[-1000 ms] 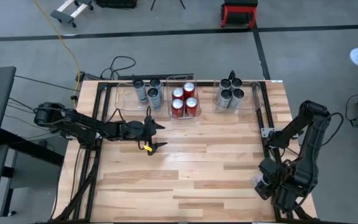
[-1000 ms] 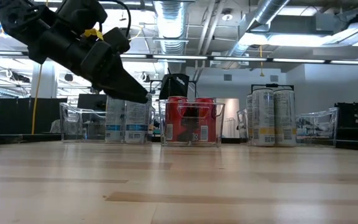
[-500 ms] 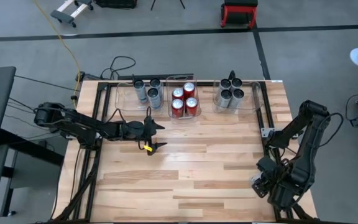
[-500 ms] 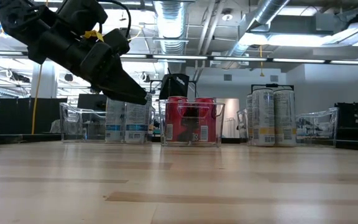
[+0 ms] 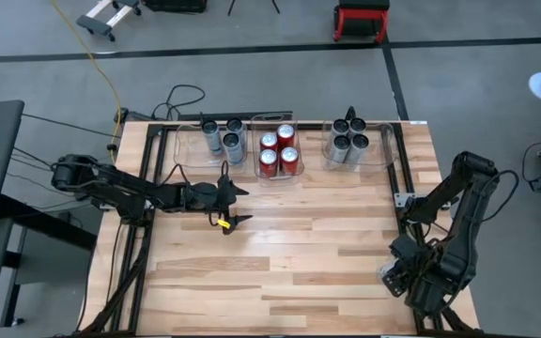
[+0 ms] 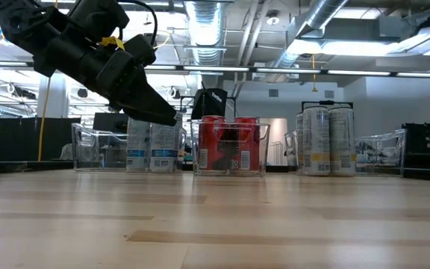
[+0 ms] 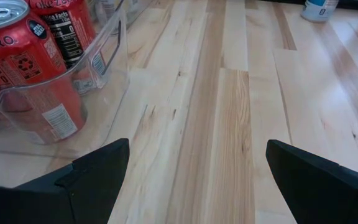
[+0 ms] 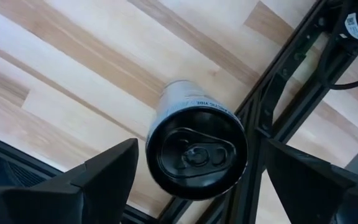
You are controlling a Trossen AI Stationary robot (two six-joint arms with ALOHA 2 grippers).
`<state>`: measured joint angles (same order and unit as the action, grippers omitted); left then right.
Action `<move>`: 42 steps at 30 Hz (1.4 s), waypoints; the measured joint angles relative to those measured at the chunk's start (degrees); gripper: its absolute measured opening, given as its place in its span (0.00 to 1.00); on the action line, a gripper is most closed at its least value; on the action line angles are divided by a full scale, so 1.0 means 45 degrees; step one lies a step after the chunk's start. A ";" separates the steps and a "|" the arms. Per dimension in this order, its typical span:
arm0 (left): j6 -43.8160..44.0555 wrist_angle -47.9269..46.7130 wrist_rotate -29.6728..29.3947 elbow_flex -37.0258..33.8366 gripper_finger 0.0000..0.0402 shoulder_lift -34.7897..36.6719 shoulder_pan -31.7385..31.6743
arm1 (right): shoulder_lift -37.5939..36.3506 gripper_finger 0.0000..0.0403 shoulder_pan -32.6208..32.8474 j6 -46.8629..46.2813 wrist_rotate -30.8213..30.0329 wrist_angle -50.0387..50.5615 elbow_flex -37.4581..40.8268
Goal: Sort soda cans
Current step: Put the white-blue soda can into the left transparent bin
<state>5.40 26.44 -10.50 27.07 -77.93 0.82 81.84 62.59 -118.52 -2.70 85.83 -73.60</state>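
Note:
Upright soda cans stand in three clear bins along the far edge: silver ones in the left bin point(image 5: 224, 139), red ones in the middle bin point(image 5: 278, 150) and dark-topped grey ones in the right bin point(image 5: 346, 143). One more dark-topped silver can point(image 8: 196, 155) stands upright on the table near the right edge point(image 5: 389, 275). My right gripper point(image 8: 201, 148) hangs above it, open, with a finger on either side and a gap to each. My left gripper point(image 5: 244, 206) is open and empty above the table in front of the red cans point(image 7: 30, 68).
A dark metal frame point(image 8: 291, 81) runs along the table's right edge close to the single can. Bare wooden tabletop point(image 5: 299, 263) spreads across the middle and near side. In the low view the left gripper point(image 6: 151, 108) hovers well above the table, in front of the bins.

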 joint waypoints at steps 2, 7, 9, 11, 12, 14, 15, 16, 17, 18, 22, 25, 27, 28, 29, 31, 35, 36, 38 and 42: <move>0.0054 0.0000 0.0000 -0.0005 0.93 0.0000 0.0000 | 0.0052 0.90 0.0000 -0.0022 -0.0010 0.0033 0.0027; 0.0094 -0.0005 0.0000 -0.0005 0.93 0.0000 0.0000 | 0.0248 0.90 -0.0031 -0.0039 0.0057 -0.0487 0.0794; 0.0094 -0.0002 0.0000 -0.0005 0.93 0.0000 0.0002 | 0.0248 0.90 -0.0104 -0.0031 0.0060 -0.0977 0.1034; 0.0078 0.0002 0.0000 -0.0005 0.93 0.0000 0.0002 | 0.0253 0.90 -0.0131 0.0006 -0.0008 -0.1171 0.1105; 0.0070 0.0005 0.0000 -0.0005 0.93 0.0000 0.0004 | 0.0248 0.90 -0.0131 0.0043 -0.0029 -0.1224 0.1147; 0.0065 0.0014 0.0000 -0.0005 0.93 0.0000 0.0000 | 0.0248 0.89 -0.0131 0.0155 -0.0037 -0.1220 0.1211; 0.0060 0.0033 0.0000 -0.0005 0.93 0.0000 0.0000 | 0.0248 0.88 -0.0131 0.0225 -0.0049 -0.1225 0.1238; 0.0060 0.0069 -0.0002 -0.0005 0.93 0.0004 0.0002 | 0.0248 0.87 -0.0131 0.0286 -0.0053 -0.1238 0.1251; 0.0068 0.0125 -0.0039 -0.0005 0.93 0.0008 0.0005 | 0.0248 0.84 -0.0131 0.0300 -0.0049 -0.1231 0.1253; 0.0146 0.0248 -0.0147 -0.0005 0.93 0.0010 0.0001 | 0.0248 0.81 -0.0134 0.0346 -0.0044 -0.1225 0.1253; 0.0303 0.0656 -0.0371 -0.0010 0.93 0.0510 0.0046 | 0.0235 0.66 -0.0316 0.0446 -0.0024 -0.1230 0.1248; 0.0293 0.0144 -0.0393 0.0023 0.93 0.1453 0.0142 | 0.0228 0.62 -0.0655 0.0951 0.0037 -0.1281 0.1248; 0.0292 -0.0269 -0.0404 0.0024 0.93 0.2321 0.0248 | 0.0228 0.62 -0.1048 0.1105 0.0039 -0.1316 0.1248; 0.0290 -0.0531 -0.0439 0.0034 0.93 0.2815 0.0304 | 0.0228 0.62 -0.1306 0.1175 0.0034 -0.1350 0.1248; 0.0293 -0.0869 -0.0496 0.0034 0.93 0.3321 0.0371 | 0.0228 0.62 -0.1610 0.1461 0.0033 -0.1419 0.1248; 0.0304 -0.1443 -0.0624 0.0034 0.93 0.4286 0.0506 | 0.0228 0.62 -0.2257 0.2491 -0.0021 -0.1762 0.1248; 0.0377 -0.2973 -0.0825 0.0034 0.93 0.5994 0.0874 | 0.0204 0.62 -0.3804 0.5011 -0.0396 -0.2851 0.1228; 0.0458 -0.3253 -0.0845 0.0025 0.93 0.6272 0.0969 | 0.0204 0.62 -0.4248 0.5664 -0.0470 -0.3149 0.1224; 0.0551 -0.3370 -0.0880 -0.0173 0.93 0.6657 0.1232 | 0.0204 0.62 -0.5180 0.7062 -0.0513 -0.3597 0.1226; 0.0583 -0.3484 -0.1306 -0.0471 0.93 0.6825 0.1661 | 0.0248 0.62 -0.7132 0.9920 -0.1033 -0.5262 0.1258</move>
<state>8.03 10.76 -16.38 24.95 -47.22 8.29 82.96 30.49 -73.88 -7.35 62.15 -67.94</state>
